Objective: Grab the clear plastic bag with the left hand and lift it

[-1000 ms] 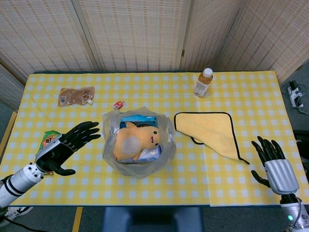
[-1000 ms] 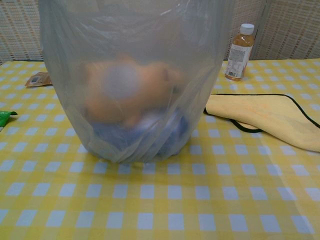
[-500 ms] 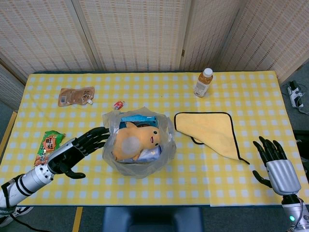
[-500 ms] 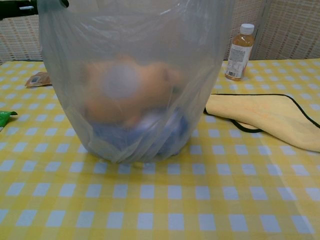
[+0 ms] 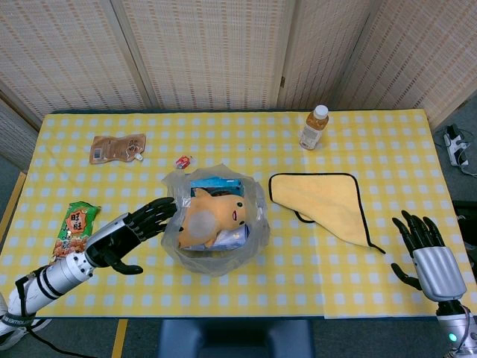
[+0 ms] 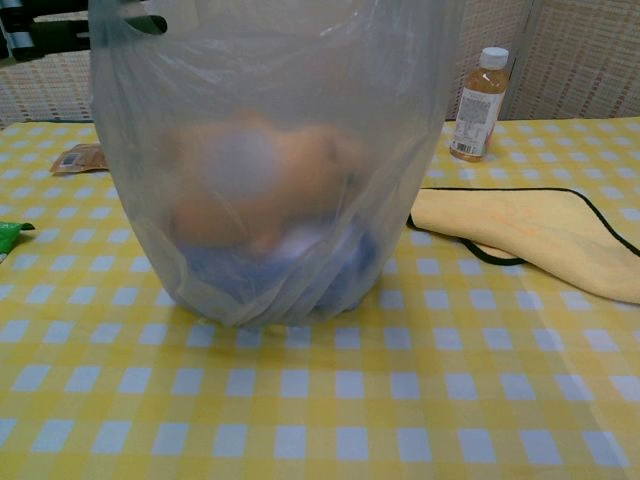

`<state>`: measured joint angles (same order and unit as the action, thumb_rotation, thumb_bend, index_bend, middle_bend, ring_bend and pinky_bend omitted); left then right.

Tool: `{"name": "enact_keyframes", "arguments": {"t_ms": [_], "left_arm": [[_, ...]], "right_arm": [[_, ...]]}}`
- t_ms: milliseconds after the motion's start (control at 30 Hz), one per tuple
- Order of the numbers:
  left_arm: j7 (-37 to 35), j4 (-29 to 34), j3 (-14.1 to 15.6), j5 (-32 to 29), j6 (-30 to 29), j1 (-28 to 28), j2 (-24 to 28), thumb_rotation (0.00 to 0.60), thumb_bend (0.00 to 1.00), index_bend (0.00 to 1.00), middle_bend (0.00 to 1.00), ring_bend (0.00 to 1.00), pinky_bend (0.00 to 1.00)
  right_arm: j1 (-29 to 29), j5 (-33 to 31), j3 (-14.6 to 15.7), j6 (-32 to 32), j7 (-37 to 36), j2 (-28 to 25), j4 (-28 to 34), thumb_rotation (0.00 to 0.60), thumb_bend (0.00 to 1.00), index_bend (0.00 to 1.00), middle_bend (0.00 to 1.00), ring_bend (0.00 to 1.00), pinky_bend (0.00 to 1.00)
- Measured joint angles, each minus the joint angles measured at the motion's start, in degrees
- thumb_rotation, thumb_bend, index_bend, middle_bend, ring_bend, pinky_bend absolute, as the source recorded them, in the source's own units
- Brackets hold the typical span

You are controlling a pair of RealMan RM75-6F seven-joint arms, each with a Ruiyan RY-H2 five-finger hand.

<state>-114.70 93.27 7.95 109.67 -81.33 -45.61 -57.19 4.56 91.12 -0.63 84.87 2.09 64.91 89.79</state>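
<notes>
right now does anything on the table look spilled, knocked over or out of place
Nothing stands out. The clear plastic bag sits upright with the plush toy inside, the bottle stands capped, and the yellow cloth lies flat. The left hand reaches the bag's rim.

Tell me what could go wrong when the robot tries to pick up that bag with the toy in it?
The left hand has its fingertips at the side of the clear plastic bag, not visibly around its rim, so it might just push the bag over or squash it.

The thin plastic could slip from the fingers, since the yellow plush toy and packets weigh it down.

If the bag tips toward the yellow cloth, things may spill out.
</notes>
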Motion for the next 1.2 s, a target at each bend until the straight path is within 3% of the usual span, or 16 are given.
{"name": "enact_keyframes", "arguments": {"t_ms": [633,1200], "left_arm": [[-5.5,-3.29,-1.3,-0.75,0.89,-5.8,-3.16,0.6,0.18,0.06,0.13,0.06,0.17],[-4.36,-4.83,-1.82,-1.82,4.18,-9.37,-6.77,0.6,0.16,0.09,0.11,0.0,0.11]], "right_arm": [[0.57,-0.96,-0.28,-1.24,-0.92,-0.21,-0.1,0.6,0.29,0.0,0.0,0.0,0.0],[1.56,-1.79,-0.85,-2.64,-3.38,-0.07,-1.56,0.6,0.29,0.0,0.0,0.0,0.0]]}}
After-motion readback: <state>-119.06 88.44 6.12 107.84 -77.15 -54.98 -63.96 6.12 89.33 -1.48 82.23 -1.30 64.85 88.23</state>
